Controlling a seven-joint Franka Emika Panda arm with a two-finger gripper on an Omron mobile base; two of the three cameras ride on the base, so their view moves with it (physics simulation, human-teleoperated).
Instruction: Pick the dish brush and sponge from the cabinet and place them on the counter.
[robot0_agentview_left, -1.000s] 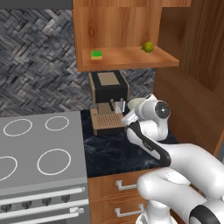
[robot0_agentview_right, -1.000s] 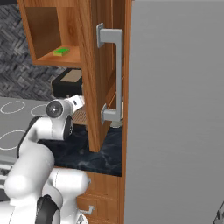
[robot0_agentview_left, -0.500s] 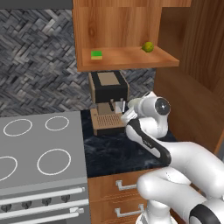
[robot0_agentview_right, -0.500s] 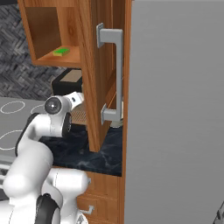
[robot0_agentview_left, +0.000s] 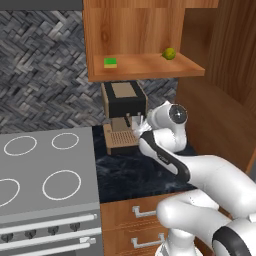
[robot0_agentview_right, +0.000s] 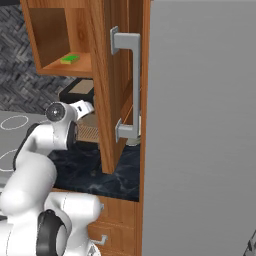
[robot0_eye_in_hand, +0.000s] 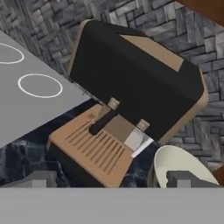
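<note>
**Kitchen corner, cabinet open, claw wide and empty over the coffee machine**

We see a grey herringbone tile wall (robot0_agentview_left: 40, 75) behind everything, with a tall grey panel (robot0_agentview_right: 200, 125) filling the right of the right base view. The grey stovetop (robot0_agentview_left: 45, 170) with white rings sits left, and the counter (robot0_agentview_left: 135, 172) of black marbled stone runs beside it, wooden drawers (robot0_agentview_left: 130, 225) below.

The cabinet (robot0_agentview_left: 135, 35) hangs above the counter with its door (robot0_agentview_right: 117, 90) swung open; the grey bar handle (robot0_agentview_right: 131, 90) faces the right base camera. A black-and-tan coffee machine (robot0_agentview_left: 124, 117) stands on the counter under the cabinet shelf.

The gripper (robot0_agentview_left: 136, 121) is at the coffee machine's front, below the shelf, jaws spread wide and holding nothing. In the hand view a pale round bowl-like thing (robot0_eye_in_hand: 181, 168) sits just beside the machine.

The sponge (robot0_agentview_left: 110, 62) lies flat on the cabinet shelf, left side. A round yellow-green fruit (robot0_agentview_left: 169, 53) sits on the same shelf, well to the right. We can't make out the dish brush.
</note>
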